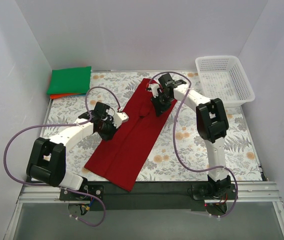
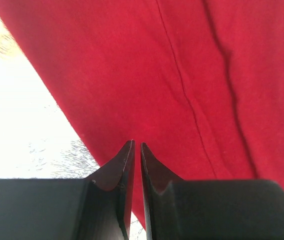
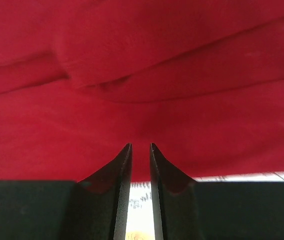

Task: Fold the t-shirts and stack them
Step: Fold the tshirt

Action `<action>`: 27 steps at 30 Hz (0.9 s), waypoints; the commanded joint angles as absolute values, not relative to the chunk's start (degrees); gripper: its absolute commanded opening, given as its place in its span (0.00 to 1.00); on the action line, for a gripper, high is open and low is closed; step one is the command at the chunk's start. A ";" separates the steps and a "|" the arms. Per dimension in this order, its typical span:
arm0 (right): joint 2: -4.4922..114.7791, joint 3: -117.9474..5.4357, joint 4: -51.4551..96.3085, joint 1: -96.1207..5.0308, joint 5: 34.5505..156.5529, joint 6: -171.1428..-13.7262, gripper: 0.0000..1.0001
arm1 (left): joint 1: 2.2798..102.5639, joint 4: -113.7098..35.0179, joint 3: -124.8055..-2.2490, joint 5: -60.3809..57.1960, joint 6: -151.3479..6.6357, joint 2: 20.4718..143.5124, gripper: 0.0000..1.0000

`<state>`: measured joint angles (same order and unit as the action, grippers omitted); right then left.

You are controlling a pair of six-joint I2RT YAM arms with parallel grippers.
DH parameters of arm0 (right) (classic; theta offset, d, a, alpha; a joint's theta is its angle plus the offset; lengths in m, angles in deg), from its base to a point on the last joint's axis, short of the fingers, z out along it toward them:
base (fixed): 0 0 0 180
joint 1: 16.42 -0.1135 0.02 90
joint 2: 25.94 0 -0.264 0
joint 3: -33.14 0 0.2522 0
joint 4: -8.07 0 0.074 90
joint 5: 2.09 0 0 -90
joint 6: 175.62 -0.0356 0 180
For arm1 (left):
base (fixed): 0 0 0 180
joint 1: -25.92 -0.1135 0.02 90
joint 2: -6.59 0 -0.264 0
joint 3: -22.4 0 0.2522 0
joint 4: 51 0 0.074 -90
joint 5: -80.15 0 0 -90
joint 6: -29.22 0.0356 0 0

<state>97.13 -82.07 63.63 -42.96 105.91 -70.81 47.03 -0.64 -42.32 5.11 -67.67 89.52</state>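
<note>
The dark red t-shirt (image 1: pixel 132 137) lies as a long folded strip running diagonally across the table's middle. My left gripper (image 1: pixel 107 128) is at its left edge. In the left wrist view the fingertips (image 2: pixel 128 150) are almost together, with red cloth (image 2: pixel 182 75) in the narrow gap. My right gripper (image 1: pixel 158 106) is at the shirt's upper right edge. Its fingertips (image 3: pixel 127 152) stand a thin gap apart over the edge of the rumpled red cloth (image 3: pixel 142 65). The folded green t-shirt (image 1: pixel 70 80) lies on the orange one (image 1: pixel 57 96) at the back left.
A white lattice basket (image 1: pixel 225 80) stands at the back right corner. The flowered tablecloth (image 1: pixel 197 150) covers the table, and white walls close in three sides. Purple cables loop over both arms.
</note>
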 commanded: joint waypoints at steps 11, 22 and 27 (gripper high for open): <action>112.66 -89.86 61.12 -42.00 98.38 -71.91 0.22 | 48.77 -1.83 -41.28 4.73 -67.72 88.94 0.09; 122.87 -113.07 59.01 -40.15 95.91 -67.60 0.27 | 48.77 1.25 -40.67 6.76 -67.46 86.04 0.09; 113.57 -103.53 56.90 -40.15 97.92 -68.04 0.33 | 49.04 0.90 -38.91 6.49 -66.40 85.07 0.09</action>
